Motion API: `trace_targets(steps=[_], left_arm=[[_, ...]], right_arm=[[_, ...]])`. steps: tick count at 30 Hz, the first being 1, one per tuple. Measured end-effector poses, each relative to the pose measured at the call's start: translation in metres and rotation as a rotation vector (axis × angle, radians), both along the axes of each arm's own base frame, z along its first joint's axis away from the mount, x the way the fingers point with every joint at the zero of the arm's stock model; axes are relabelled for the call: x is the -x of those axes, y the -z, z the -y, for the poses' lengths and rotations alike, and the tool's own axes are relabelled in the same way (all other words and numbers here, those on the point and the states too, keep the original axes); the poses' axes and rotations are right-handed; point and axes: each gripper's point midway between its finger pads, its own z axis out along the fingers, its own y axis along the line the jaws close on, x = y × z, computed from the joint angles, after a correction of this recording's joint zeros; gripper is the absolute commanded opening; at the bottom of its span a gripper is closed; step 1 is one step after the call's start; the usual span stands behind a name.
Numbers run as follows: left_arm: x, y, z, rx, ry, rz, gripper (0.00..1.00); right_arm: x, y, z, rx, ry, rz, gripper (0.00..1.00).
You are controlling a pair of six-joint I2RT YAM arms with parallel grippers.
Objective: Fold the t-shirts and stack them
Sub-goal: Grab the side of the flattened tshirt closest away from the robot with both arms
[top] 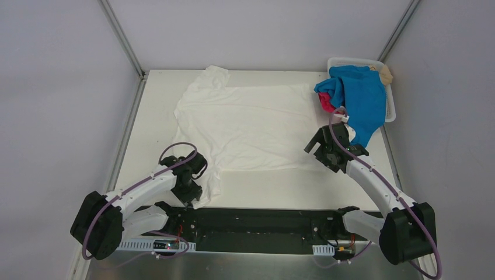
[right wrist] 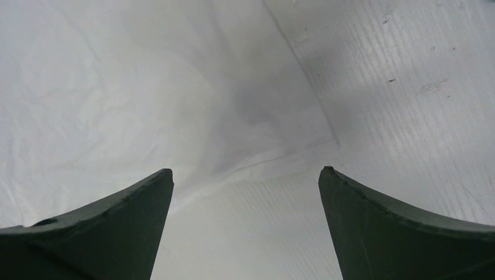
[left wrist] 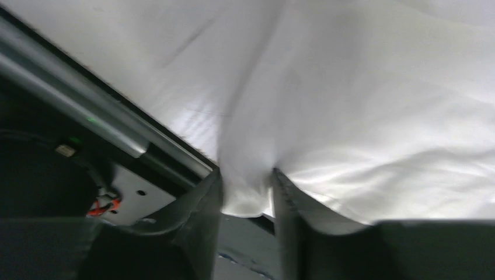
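The white tee is spread flat on the worktop. Its near left corner is clamped in the left tool, whose jaws are narrowed onto a fold of cloth. The right tool is held wide open above the white tee's near right corner. Beside the white tee's far right corner, the blue tee, pink tee and tan tee are heaped in the basket.

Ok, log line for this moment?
left tool: shut on white t-shirt edge | right tool: open over its corner | basket: blue t-shirt, pink t-shirt
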Motion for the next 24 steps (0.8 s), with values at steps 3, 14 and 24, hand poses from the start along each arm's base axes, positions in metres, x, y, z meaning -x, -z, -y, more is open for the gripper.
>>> trace_targets(steps=[3, 14, 24], left_arm=[[-0.008, 0.003, 0.011, 0.051, -0.006, 0.034, 0.0], [-0.03, -0.012, 0.017, 0.118, 0.016, 0.203, 0.0], [-0.041, -0.028, 0.014, 0.139, 0.044, 0.329, 0.0]], right_arm=[[-0.001, 0.0, 0.003, 0.011, 0.018, 0.004, 0.99], [0.018, 0.0, 0.036, 0.063, 0.174, -0.037, 0.99], [0.024, 0.045, 0.038, 0.068, 0.225, -0.126, 0.7]])
